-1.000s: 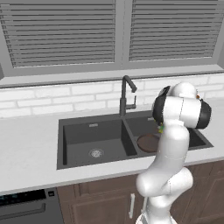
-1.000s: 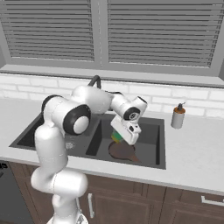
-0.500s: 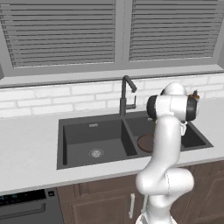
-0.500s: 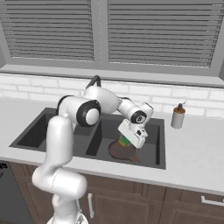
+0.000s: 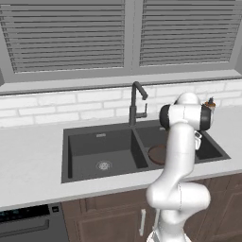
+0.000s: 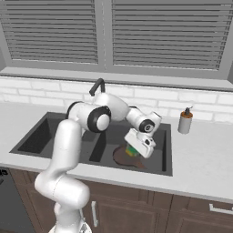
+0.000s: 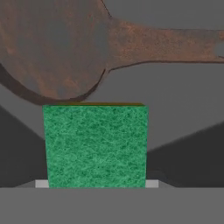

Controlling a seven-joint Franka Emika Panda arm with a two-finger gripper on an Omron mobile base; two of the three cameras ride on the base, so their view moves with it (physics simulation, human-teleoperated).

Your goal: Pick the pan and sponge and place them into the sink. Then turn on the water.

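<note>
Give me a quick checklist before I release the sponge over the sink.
1. Pan already in the sink's right basin: ok.
2. Sponge held between the fingers of the gripper: ok, it sits at the fingertips in the hand view.
3. Sponge above the right basin, not the counter: ok, the right base view shows it over the pan.
4. Drop spot: sponge hangs near the pan's edge beside the handle; whether it lands in the pan or on the basin floor: cannot tell.
5. Faucet free of the arm: ok.
6. Water off for now: ok, no stream at the spout.
</note>
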